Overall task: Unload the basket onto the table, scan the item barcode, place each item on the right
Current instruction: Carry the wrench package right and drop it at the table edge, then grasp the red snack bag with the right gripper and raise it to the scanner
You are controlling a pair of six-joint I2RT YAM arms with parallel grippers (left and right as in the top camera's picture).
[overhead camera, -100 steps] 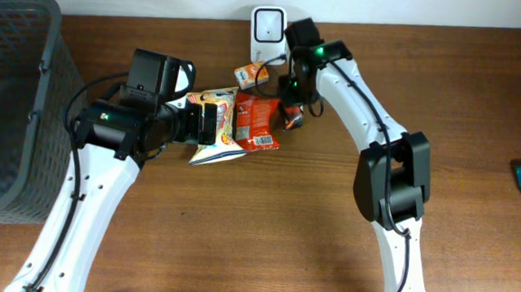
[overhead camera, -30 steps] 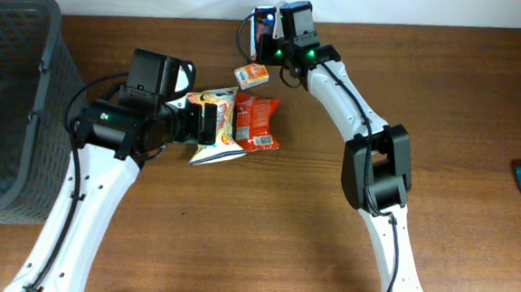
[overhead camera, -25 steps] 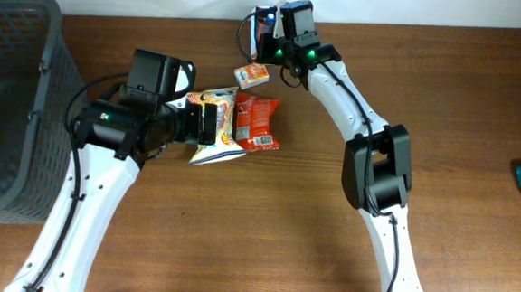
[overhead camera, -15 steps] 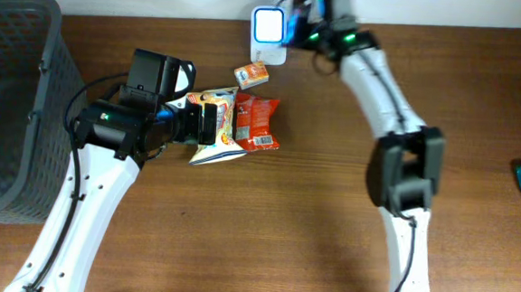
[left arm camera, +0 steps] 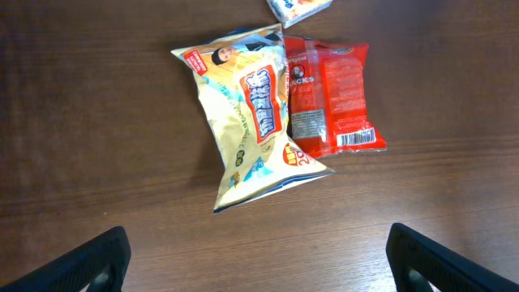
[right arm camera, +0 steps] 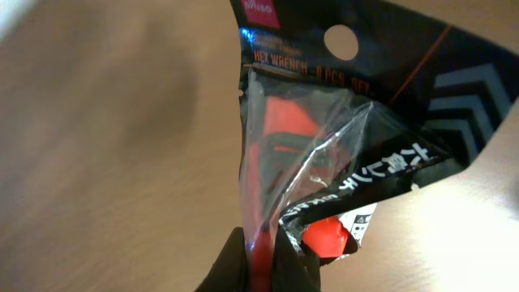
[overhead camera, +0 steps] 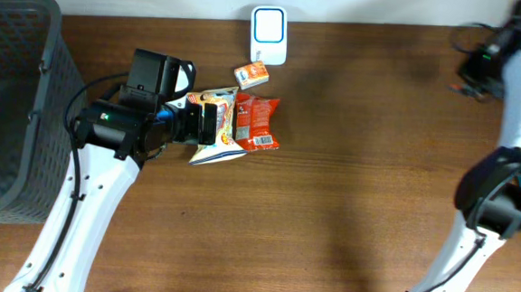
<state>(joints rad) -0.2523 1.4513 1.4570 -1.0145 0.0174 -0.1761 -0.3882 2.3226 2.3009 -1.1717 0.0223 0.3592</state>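
Right fingers pinch the hex wrench pack by its edge, well right of the scanner; left fingers spread wide.

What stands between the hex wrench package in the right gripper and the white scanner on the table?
Nothing visible. The right gripper is shut on the hex wrench package, far to the right; only bare table lies between it and the scanner. The snack bags lie off that path.

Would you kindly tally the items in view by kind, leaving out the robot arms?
snack bags: 2, yellow bag and red bag
small box: 1
hex wrench pack: 1
scanner: 1
basket: 1
Total: 6
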